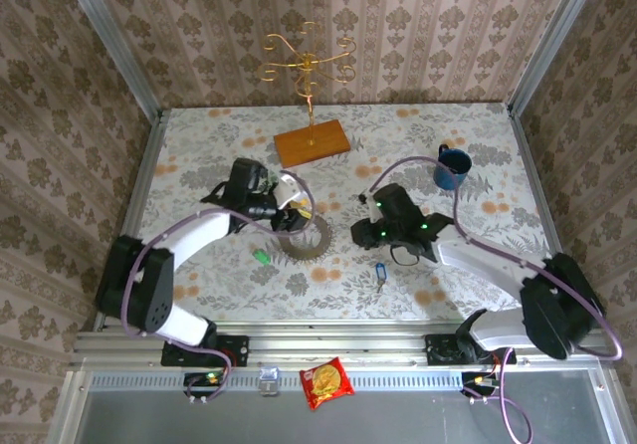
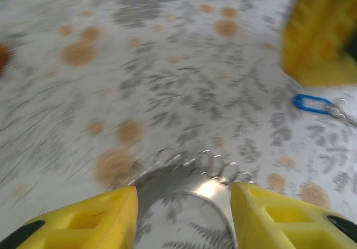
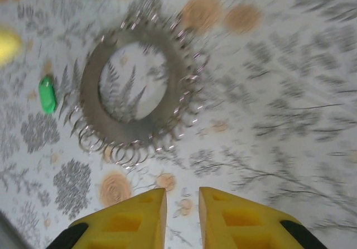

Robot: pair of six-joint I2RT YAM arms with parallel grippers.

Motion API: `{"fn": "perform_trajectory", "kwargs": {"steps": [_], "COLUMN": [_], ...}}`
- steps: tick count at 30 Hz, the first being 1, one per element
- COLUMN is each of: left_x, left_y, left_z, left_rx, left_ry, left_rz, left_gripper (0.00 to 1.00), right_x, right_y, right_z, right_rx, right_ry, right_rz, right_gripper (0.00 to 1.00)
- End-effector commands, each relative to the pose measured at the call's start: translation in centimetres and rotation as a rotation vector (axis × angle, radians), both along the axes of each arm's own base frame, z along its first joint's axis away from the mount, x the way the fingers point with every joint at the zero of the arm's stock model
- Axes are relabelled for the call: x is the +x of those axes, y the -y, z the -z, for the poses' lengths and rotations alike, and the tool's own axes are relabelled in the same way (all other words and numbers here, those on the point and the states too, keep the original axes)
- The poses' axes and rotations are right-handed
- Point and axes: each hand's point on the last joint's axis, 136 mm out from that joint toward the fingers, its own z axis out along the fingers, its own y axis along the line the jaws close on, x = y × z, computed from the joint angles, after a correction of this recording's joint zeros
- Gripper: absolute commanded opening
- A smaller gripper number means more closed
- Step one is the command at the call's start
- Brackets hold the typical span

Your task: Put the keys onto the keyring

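Objects counted: two keys, namely one green-headed key [image 1: 261, 256] and one blue-headed key [image 1: 378, 277]; one keyring [image 1: 311, 237]; one blue mug [image 1: 453, 168]; one gold wire stand [image 1: 312, 143] on a wooden base; one red snack packet [image 1: 326, 382].

Toward the far edge of the flower-patterned counter [image 1: 199, 145], left of its middle, a brown wooden block [image 1: 312, 144] carrying an upright gold stand [image 1: 309, 66] with curled arms. Nearer the far right corner, a dark blue mug [image 1: 453, 168], upright, well apart from the block. Beyond the near edge, on the metal frame [image 1: 149, 379], a red snack packet [image 1: 326, 382] lying flat.
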Motion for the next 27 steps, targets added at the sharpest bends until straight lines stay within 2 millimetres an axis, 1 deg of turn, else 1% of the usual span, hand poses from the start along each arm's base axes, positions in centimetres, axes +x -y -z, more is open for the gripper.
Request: {"fn": "perform_trajectory", "kwargs": {"steps": [1,2,5,8,10,18,27], "left_x": [4.3,4.4,4.0,3.5,3.2,2.6,2.7], "left_y": [-3.0,-4.1,-6.3,-7.7,-8.1,-8.1,-7.9], "left_z": [-4.5,-4.6,-5.0,-5.7,-6.1,-6.2,-6.1], "left_rx": [-0.207,-0.223,-0.277,-0.332,-0.355,-0.373,-0.391], "left_ry": [-0.032,-0.047,-0.053,-0.040,-0.034,-0.035,-0.053], "left_rz": [-0.425,-0.502,-0.646,-0.722,-0.740,-0.730,-0.731], "left_gripper": [0.49,0.49,0.50,0.50,0.50,0.49,0.48], "right_x": [-0.9,-1.0,-1.0,-0.7,-0.4,0.1,0.4], "right_y": [-3.4,-4.2,-5.6,-6.0,-5.9,-4.7,-5.4], "right_z": [0.8,1.1,2.5,4.0,4.7,6.7,7.3], "right_rx": [0.008,-0.002,-0.043,-0.081,-0.109,-0.244,-0.249], "right_ry": [-0.070,-0.086,-0.124,-0.161,-0.176,-0.196,-0.202], "right_rz": [-0.124,-0.145,-0.183,-0.186,-0.175,-0.125,-0.131], "right_gripper": [0.24,0.25,0.25,0.25,0.25,0.26,0.26]}}
